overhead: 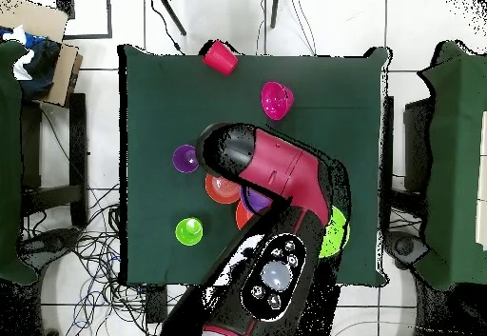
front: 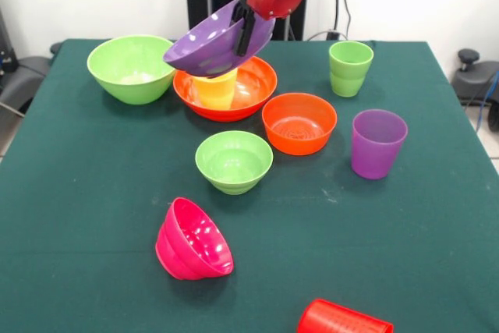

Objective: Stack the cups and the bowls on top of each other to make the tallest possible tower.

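My gripper [front: 245,31] is shut on the rim of the large purple bowl [front: 212,43], which hangs tilted in the air. Right under it sits the large orange bowl [front: 253,87] with the yellow cup [front: 216,89] standing inside. The large lime green bowl [front: 131,68] is to the left. The small orange bowl [front: 299,122] and the small green bowl [front: 234,161] sit nearer the front. The pink bowl [front: 193,241] lies on its side. The purple cup [front: 377,143] and the light green cup [front: 350,68] stand upright at the right. The red cup [front: 343,319] lies tipped over at the front edge.
In the overhead view the arm [overhead: 276,170] covers the table's middle, so only a sliver of the purple bowl [overhead: 255,199] shows. The red cup [overhead: 221,57] lies at the table's edge [overhead: 171,50]. Chairs and cables surround the table.
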Robot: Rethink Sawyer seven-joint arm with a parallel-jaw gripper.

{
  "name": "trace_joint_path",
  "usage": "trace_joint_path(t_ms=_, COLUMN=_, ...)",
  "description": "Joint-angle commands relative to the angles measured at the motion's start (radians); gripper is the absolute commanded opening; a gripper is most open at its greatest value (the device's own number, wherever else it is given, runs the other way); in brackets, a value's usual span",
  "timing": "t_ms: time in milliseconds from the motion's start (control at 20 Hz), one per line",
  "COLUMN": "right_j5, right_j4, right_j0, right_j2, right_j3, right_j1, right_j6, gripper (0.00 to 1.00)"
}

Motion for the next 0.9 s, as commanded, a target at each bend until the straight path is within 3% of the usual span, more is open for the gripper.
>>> trace_joint_path(t_ms=50, right_j5=0.000, right_j4=-0.019, right_j0=-0.001, right_j2=0.112, right_j3=0.078, right_j1=0.044, right_j6=0.114, gripper=0.00)
trace_joint_path(t_ms=450, right_j5=-0.011, right_j4=-0.027, right_j0=-0.015, right_j2=0.110, right_j3=0.088, right_j1=0.041, right_j6=0.097, gripper=0.00)
trace_joint_path(t_ms=900, right_j5=0.028, right_j4=-0.067, right_j0=0.015, right_j2=0.037, right_j3=0.062, right_j1=0.052, right_j6=0.116, gripper=0.00)
